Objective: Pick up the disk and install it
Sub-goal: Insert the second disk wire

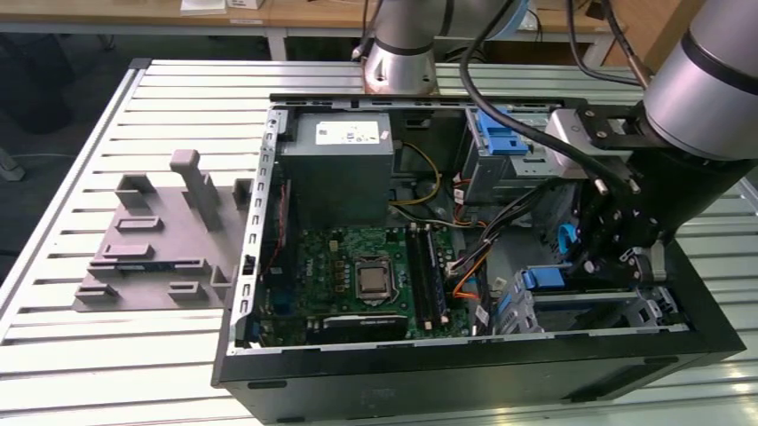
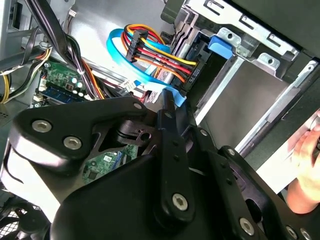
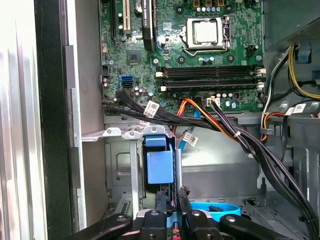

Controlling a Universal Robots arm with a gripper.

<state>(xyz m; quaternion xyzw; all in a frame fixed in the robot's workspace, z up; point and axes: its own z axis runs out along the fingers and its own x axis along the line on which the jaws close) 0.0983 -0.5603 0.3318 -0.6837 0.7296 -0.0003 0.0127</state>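
Disk (image 3: 160,167) stands edge-up in the drive cage (image 3: 120,170) at the computer case's (image 1: 474,373) corner; we see our gripper (image 3: 169,200) right at its blue bracket, seating apparently nearly finished

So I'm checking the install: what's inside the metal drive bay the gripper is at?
In the first wrist view, the drive bay holds a blue plastic piece standing in its slot, with the gripper right at it. The disk's metal body and label are hidden behind that blue plastic and the bay walls.

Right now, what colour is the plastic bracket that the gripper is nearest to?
Blue; the bracket shows best in the first wrist view, just beyond the gripper.
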